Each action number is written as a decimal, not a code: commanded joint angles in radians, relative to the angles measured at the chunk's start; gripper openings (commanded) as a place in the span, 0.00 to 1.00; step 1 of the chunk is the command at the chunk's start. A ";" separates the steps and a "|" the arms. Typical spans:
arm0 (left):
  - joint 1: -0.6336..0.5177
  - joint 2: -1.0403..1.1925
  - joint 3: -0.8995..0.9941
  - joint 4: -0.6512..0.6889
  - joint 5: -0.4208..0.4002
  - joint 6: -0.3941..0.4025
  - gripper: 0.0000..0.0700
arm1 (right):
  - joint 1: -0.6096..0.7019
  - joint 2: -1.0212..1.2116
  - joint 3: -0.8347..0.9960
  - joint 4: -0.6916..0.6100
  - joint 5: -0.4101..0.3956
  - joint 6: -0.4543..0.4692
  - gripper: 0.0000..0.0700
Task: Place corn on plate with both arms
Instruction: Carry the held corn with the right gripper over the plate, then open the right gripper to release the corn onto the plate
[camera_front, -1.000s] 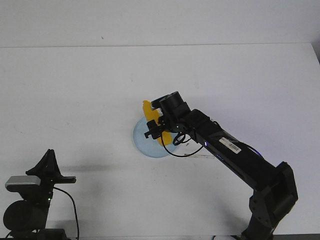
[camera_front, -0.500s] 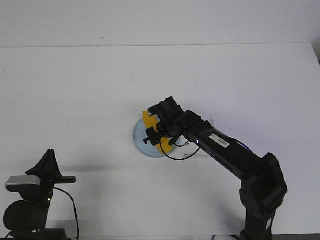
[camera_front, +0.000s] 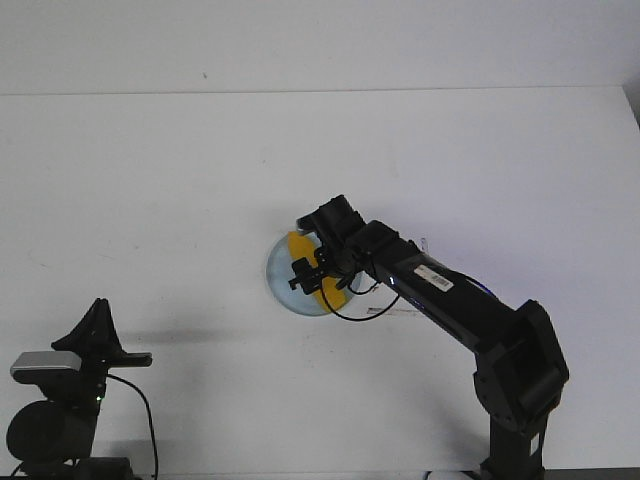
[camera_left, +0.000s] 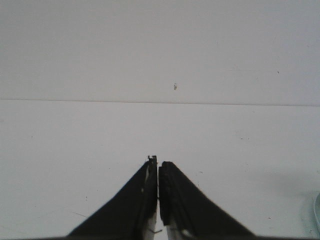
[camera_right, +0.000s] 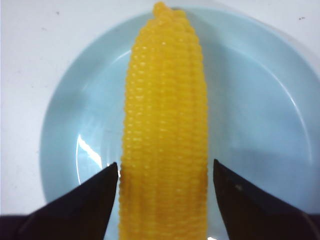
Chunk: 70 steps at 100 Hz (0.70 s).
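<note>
The yellow corn lies lengthwise on the pale-blue plate, its pointed end away from my right gripper. My right gripper stands open astride the cob's thick end, with one finger close against it and the other finger apart from it. In the front view the corn shows on the plate at mid-table, partly hidden under the right gripper. My left gripper is shut on nothing, high over bare white table, far from the plate.
The white table's far edge meets a pale wall. The left arm is folded at the near left corner. The right arm stretches from the near right to the plate, with a looped black cable hanging beside it.
The right arm has come down and moved slightly left with the corn. The cob was tilted and stuck out past the plate's far rim; now it lies on the plate with the jaws spread.
</note>
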 joint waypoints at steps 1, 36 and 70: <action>0.002 -0.001 0.007 0.013 0.000 -0.006 0.00 | 0.006 0.019 0.021 0.007 -0.001 -0.004 0.62; 0.002 -0.001 0.007 0.013 0.000 -0.006 0.00 | 0.003 -0.059 0.023 0.070 0.002 -0.034 0.62; 0.002 -0.001 0.007 0.013 0.000 -0.006 0.00 | -0.002 -0.143 0.023 0.091 0.173 -0.066 0.36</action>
